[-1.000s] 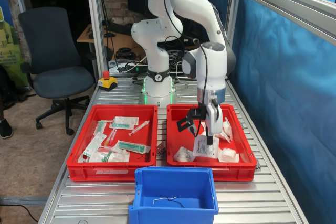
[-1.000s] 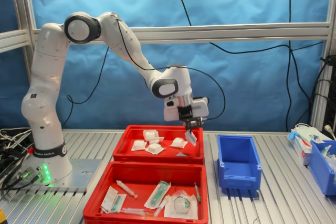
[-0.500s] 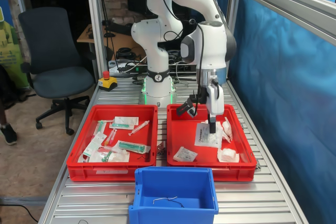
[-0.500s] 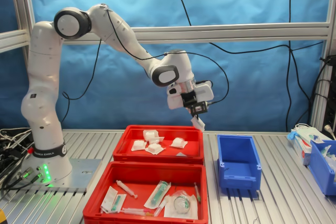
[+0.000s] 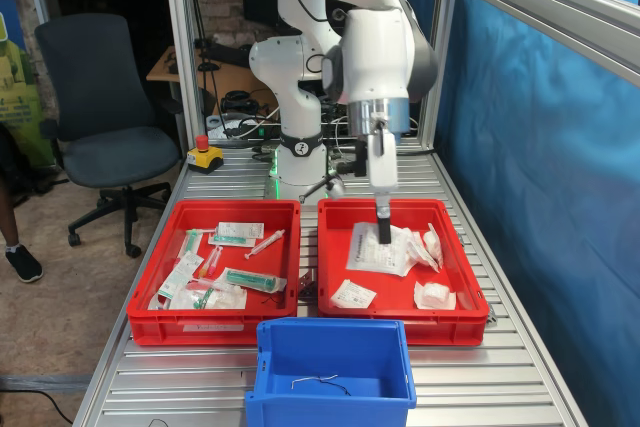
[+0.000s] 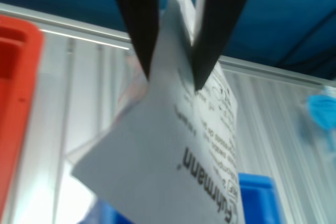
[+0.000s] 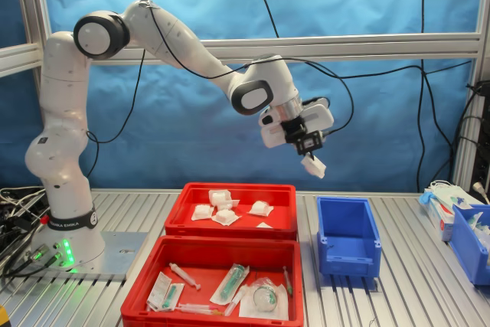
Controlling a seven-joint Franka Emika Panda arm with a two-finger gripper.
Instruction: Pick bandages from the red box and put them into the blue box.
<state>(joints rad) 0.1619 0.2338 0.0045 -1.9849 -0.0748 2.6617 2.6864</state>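
Observation:
My gripper (image 5: pixel 383 234) is shut on one white bandage packet (image 5: pixel 368 252) and holds it in the air. In the second exterior view the gripper (image 7: pixel 310 151) and the packet (image 7: pixel 314 165) hang well above the gap between the red box (image 7: pixel 230 188) and the blue box (image 7: pixel 348 229). In the wrist view the black fingers (image 6: pixel 137 30) pinch the printed packet (image 6: pixel 168 150), with the blue box (image 6: pixel 258 198) below. Several more bandages (image 5: pixel 352 294) lie in the red box (image 5: pixel 400 327). The blue box (image 5: pixel 335 339) holds only a thin wire piece.
A second red tray (image 5: pixel 200 327) with syringes and green-printed packs stands beside the red box; it also shows in the second exterior view (image 7: pixel 214 244). A red stop button (image 5: pixel 203 144) sits by the arm's base. Another blue bin (image 7: pixel 468 241) stands at the second exterior view's right.
The gripper has risen out of the red box with the packet and swung toward the second exterior view's right, to above the gap between the red box and the blue box.

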